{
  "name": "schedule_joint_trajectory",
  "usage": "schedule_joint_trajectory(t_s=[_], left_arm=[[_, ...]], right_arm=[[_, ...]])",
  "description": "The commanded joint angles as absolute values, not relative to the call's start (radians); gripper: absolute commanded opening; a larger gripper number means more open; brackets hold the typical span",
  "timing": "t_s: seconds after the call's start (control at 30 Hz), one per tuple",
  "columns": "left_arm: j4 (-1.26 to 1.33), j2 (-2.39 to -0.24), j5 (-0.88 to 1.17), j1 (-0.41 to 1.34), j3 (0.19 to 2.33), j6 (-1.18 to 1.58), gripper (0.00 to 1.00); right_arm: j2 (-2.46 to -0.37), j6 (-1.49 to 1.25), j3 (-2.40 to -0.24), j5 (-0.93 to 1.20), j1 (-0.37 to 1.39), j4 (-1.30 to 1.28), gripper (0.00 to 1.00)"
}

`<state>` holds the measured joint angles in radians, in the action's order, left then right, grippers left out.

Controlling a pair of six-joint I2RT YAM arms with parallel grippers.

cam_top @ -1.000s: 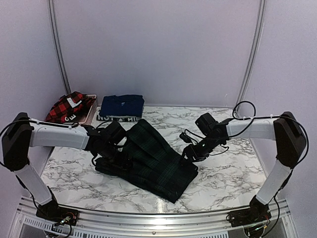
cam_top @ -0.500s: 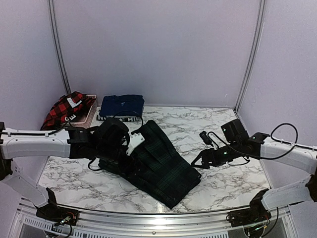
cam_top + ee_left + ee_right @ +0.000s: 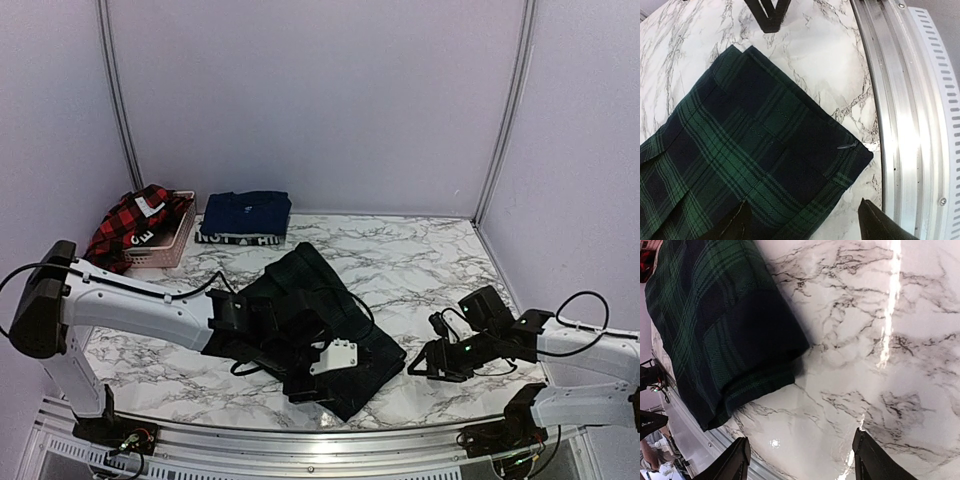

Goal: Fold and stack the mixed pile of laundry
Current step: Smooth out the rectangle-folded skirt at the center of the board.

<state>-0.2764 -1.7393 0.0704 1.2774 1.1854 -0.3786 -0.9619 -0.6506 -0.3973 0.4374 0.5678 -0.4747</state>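
The dark green plaid piece (image 3: 335,315) lies folded in the middle of the marble table. My left gripper (image 3: 305,385) is open at its near corner. In the left wrist view (image 3: 807,227) one fingertip (image 3: 735,227) is over the plaid (image 3: 755,145) and the other is over bare marble by the rail. My right gripper (image 3: 420,362) is open and empty, low over bare marble just right of the plaid (image 3: 715,325); it also shows in the right wrist view (image 3: 805,460). The navy piece with the white lettered band (image 3: 245,215) lies folded at the back. The red-and-black checked shirt (image 3: 135,218) sits in the basket.
The pink perforated basket (image 3: 170,240) stands at the back left corner. A metal rail (image 3: 905,125) runs along the table's near edge, close to the plaid's corner. Purple walls enclose the back and sides.
My left gripper has moved from the plaid's left side across to its near corner. My right arm has drawn back to the right and toward the near edge, off the plaid.
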Motion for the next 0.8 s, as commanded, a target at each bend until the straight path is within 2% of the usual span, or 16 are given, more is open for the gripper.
schedule_joint_trajectory(t_s=[0.0, 0.2, 0.57, 0.63, 0.77], left_arm=[[-0.266, -1.784, 0.056, 1.292, 1.217, -0.474, 0.76], [-0.265, -1.840, 0.047, 1.293, 1.259, -0.538, 0.74], [-0.291, -1.920, 0.053, 1.295, 1.276, -0.613, 0.57], [-0.291, -1.929, 0.034, 1.295, 1.282, -0.616, 0.50], [-0.293, -1.914, 0.032, 1.295, 1.291, -0.617, 0.28]], right_arm=[[-1.012, -0.637, -0.410, 0.344, 0.584, -0.426, 0.67], [-1.162, -0.592, -0.431, 0.303, 0.633, -0.346, 0.68], [-1.296, -0.562, -0.440, 0.299, 0.662, -0.232, 0.69], [-1.297, -0.563, -0.442, 0.291, 0.662, -0.227, 0.69], [-1.313, -0.567, -0.434, 0.290, 0.662, -0.213, 0.70]])
